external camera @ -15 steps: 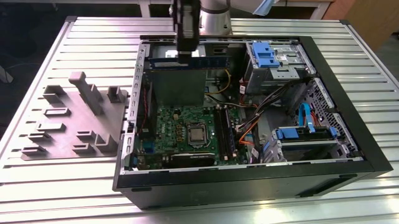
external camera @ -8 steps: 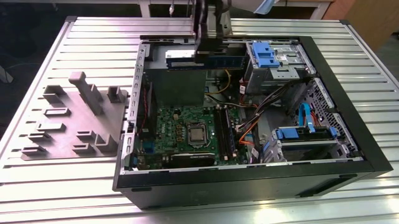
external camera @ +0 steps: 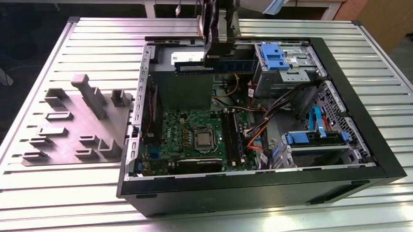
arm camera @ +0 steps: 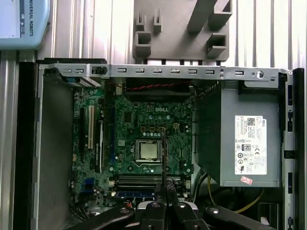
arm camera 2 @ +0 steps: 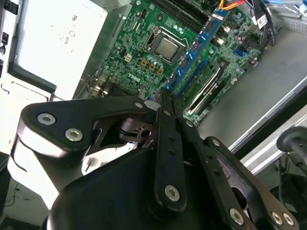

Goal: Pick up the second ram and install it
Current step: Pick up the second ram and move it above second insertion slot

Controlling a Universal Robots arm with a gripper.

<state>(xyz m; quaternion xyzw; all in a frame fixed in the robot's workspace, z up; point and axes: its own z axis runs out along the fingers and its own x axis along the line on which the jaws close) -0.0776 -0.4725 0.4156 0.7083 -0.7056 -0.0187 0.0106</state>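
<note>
We see the tool (external camera: 216, 57) clamped on the second ram (external camera: 213, 66), which hangs level just under its fingertips (arm camera 2: 169, 106), lifted above the open computer case (external camera: 361, 121) on the counter (external camera: 96, 43). Below the tool lies the green motherboard (arm camera: 139, 139), beside the grey power-supply box (arm camera: 244, 139); the strip touches neither.

Arm: held upright, wrist directly above the motherboard, beside the power-supply box (external camera: 184, 92).
Gripper (external camera: 215, 59): pointed straight down, raised clear above the motherboard.
Fingers (arm camera 2: 169, 139): pressed together on the second ram (external camera: 193, 67), which is clamped near its middle.
</note>
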